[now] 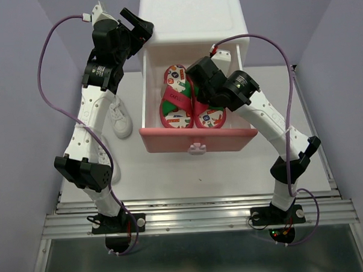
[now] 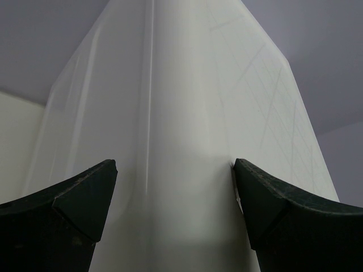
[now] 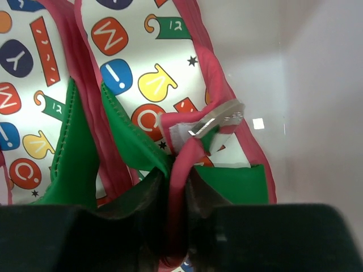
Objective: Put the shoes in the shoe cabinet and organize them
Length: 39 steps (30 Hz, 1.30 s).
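Note:
The shoe cabinet (image 1: pixel 191 15) is a white chest whose pink-fronted drawer (image 1: pixel 197 139) is pulled open toward me. Two red flip-flops (image 1: pixel 175 97) with cartoon prints lie side by side inside it. My right gripper (image 1: pixel 199 93) reaches down into the drawer. In the right wrist view its jaws (image 3: pixel 176 181) are shut on the pink strap (image 3: pixel 184 161) of the right-hand flip-flop (image 3: pixel 170 73), green strap parts on either side. My left gripper (image 1: pixel 134 26) is open at the cabinet's top left corner. That white corner (image 2: pixel 181 102) fills the gap between the fingers (image 2: pixel 176 170).
One white sneaker (image 1: pixel 119 117) lies on the table left of the drawer, and another (image 1: pixel 104 158) shows partly behind my left arm. The bunny knob (image 1: pixel 197 148) sticks out of the drawer front. The drawer's white side wall (image 3: pixel 317 113) is close to the right of my right gripper.

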{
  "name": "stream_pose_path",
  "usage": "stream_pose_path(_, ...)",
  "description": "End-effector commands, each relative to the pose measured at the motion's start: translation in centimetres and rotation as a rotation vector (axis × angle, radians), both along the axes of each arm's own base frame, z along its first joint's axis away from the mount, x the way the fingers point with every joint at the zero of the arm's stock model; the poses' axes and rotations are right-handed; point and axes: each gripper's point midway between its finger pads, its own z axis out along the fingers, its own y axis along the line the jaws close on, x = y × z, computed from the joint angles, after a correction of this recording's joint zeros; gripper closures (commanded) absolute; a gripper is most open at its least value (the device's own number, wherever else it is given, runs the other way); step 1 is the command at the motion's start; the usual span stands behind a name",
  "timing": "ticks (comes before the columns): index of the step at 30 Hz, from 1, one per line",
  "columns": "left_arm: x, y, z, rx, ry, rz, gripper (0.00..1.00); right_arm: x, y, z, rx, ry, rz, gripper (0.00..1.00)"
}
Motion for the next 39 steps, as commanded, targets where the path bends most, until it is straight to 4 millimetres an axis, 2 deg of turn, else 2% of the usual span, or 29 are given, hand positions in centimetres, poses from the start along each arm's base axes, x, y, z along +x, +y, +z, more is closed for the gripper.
stream_pose_path(1, 0.5, 3.3, -13.8, 0.239, 0.386, 0.092, 0.06, 1.1, 0.0, 2.0, 0.039, -0.098, -0.04, 0.66)
stream_pose_path(2, 0.5, 3.2, -13.8, 0.239, 0.386, 0.09, 0.06, 1.1, 0.0, 2.2, 0.045, -0.101, -0.042, 0.61)
stream_pose_path(8, 0.4, 3.3, -13.6, 0.239, 0.383, 0.09, 0.06, 1.3, -0.3, 4.6, 0.101, -0.149, -0.047, 0.53)
stream_pose_path(13, 0.2, 3.4, -13.3, 0.24, 0.375, 0.089, 0.06, 1.0, -0.8, 8.1, 0.171, -0.233, -0.043, 0.4)
stream_pose_path(15, 0.2, 3.3, -13.1, 0.237, 0.374, 0.087, 0.06, 0.5, -1.2, 9.8, 0.202, -0.273, -0.024, 0.33)
stream_pose_path(19, 0.1, 3.3, -12.9, 0.23, 0.369, 0.087, 0.06, 0.0, -0.8, 13.3, 0.294, -0.365, 0.039, 0.19)
stream_pose_path(23, 0.1, 3.2, -12.6, 0.226, 0.363, 0.085, 0.06, -1.2, -0.6, 15.4, 0.341, -0.407, 0.113, 0.02)
stream_pose_path(28, 0.0, 3.2, -12.3, 0.229, 0.358, 0.083, 0.06, -2.6, -0.5, 17.9, 0.349, -0.455, 0.222, 0.0)
stream_pose_path(32, 0.0, 3.3, -12.1, 0.238, 0.355, 0.08, 0.06, -5.3, 2.1, 19.9, 0.411, -0.48, 0.463, 0.0)
stream_pose_path(34, 0.0, 3.2, -12.1, 0.239, 0.355, 0.076, 0.06, -7.7, 4.2, 20.8, 0.465, -0.473, 0.646, 0.0)
stream_pose_path(35, 0.1, 3.2, -12.1, 0.239, 0.354, 0.074, 0.06, -9.7, 5.7, 21.0, 0.505, -0.451, 0.78, 0.0)
stream_pose_path(37, 0.1, 3.2, -12.0, 0.245, 0.351, 0.072, 0.06, -11.4, 6.9, 21.3, 0.553, -0.425, 0.891, 0.0)
stream_pose_path(39, -0.1, 3.2, -12.1, 0.252, 0.352, 0.069, 0.06, -15.1, 8.8, 21.9, 0.626, -0.389, 1.082, 0.0)
